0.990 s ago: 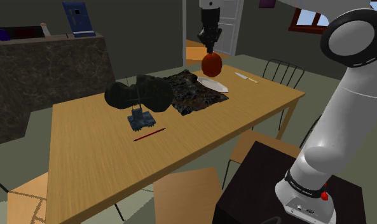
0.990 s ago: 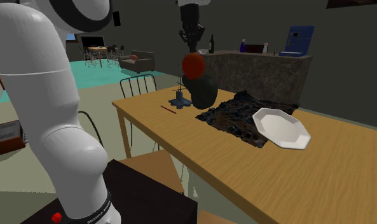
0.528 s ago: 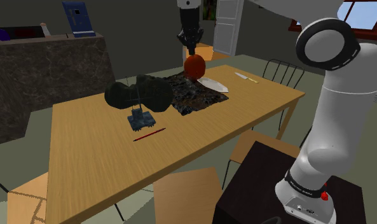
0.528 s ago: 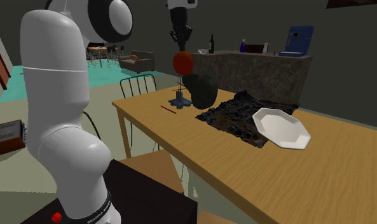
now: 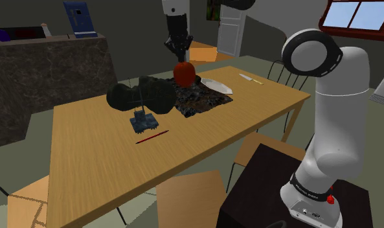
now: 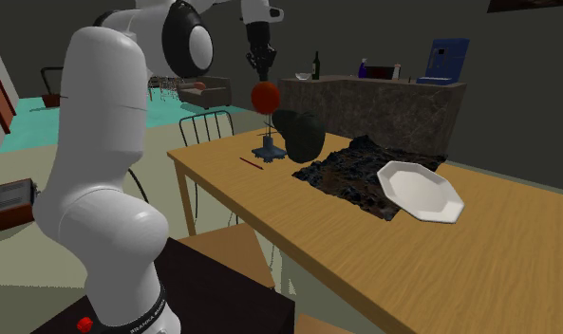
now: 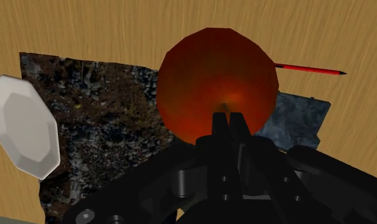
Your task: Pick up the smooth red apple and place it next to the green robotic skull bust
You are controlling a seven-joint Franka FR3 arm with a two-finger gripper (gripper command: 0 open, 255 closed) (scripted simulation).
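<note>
Your gripper is clamped on the top of the red apple, and the apple hangs from it in the air, well clear of the wooden table. In the shoulder view, you'll find the apple just to the right of the dark green skull bust, over the edge of the dark mat. Below the apple, your wrist view shows the mat, a white plate and a red pencil.

Apple was red, orange toward stem. Gripper was black. Cloth was mottled brown-black. Plate was white. Stick was red. Table showed tan woodgrain. Skull bust was dark green.
</note>
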